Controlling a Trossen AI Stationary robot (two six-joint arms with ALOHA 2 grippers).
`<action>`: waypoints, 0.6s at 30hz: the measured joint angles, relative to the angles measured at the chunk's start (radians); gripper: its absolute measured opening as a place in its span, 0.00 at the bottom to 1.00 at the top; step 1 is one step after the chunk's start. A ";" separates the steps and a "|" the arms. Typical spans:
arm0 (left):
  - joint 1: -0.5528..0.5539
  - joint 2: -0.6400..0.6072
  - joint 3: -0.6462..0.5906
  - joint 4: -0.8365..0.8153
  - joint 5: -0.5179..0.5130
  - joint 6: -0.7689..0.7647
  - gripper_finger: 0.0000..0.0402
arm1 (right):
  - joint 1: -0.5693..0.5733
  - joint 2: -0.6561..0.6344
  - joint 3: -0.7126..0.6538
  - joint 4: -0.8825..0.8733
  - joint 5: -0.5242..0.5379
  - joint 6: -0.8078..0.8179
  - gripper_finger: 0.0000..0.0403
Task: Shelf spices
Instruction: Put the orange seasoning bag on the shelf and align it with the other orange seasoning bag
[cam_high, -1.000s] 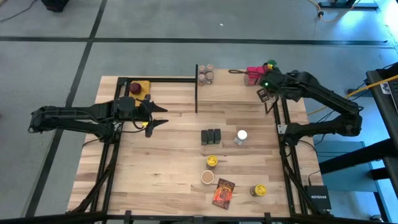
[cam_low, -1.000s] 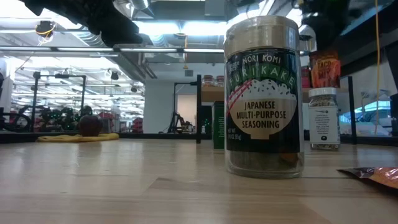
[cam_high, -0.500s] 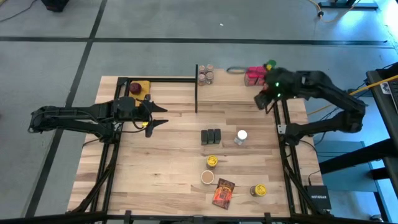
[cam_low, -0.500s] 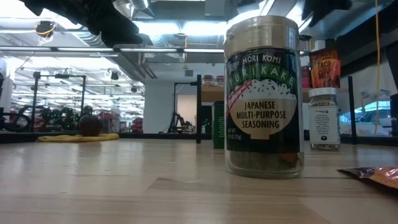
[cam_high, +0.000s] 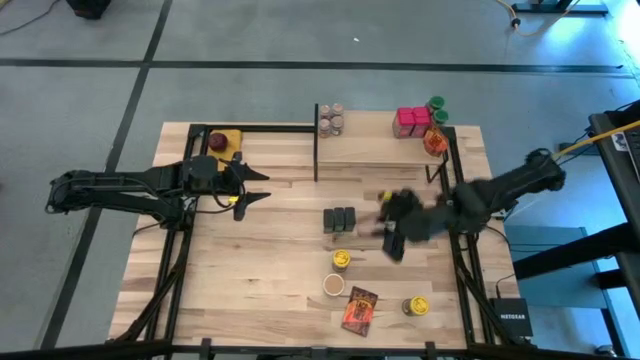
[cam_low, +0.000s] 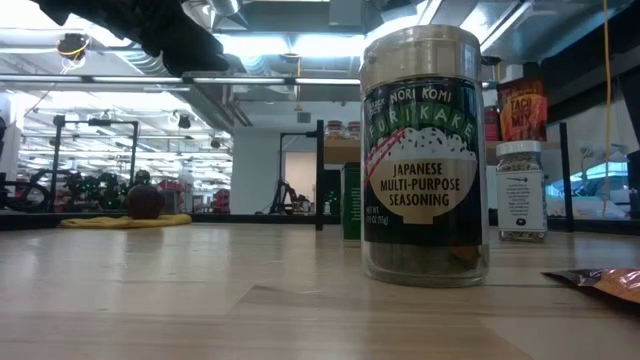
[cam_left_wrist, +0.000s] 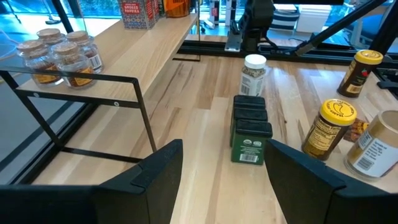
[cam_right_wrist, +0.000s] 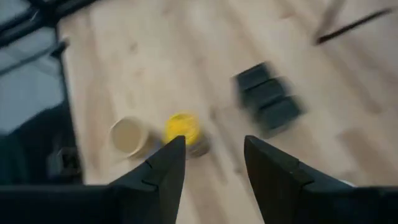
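The shelf stands at the table's far side and carries several jars, red boxes, green-lidded jars and an orange packet. On the tabletop stand three dark tins, a yellow-lidded jar, a tan-lidded jar and a white-lidded jar. My right gripper hovers open and blurred just right of the tins, over the white-lidded jar's place; its wrist view shows the tins ahead. My left gripper waits open over the table's left part.
A dark packet and another yellow-lidded jar lie near the table's near edge. A dark red round thing on a yellow pad sits at the far left corner. The low view is filled by a furikake jar. Bare wood lies near left.
My right gripper has swung fast from the shelf's right end toward the table's near edge and left, staying high, to above a spot beside the three tins. The orange packet and the green-lidded jars on the shelf, which the arm covered before, now show. The left arm has kept still.
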 joint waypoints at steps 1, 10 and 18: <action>0.000 0.000 0.000 0.001 0.000 -0.002 0.55 | 0.031 0.029 -0.002 0.022 -0.001 0.006 0.42; 0.000 0.000 0.000 -0.001 0.000 -0.011 0.55 | 0.217 0.299 -0.004 0.116 -0.120 0.030 0.42; 0.000 0.000 0.000 0.000 0.000 -0.016 0.55 | 0.279 0.515 -0.004 0.090 -0.240 -0.129 0.42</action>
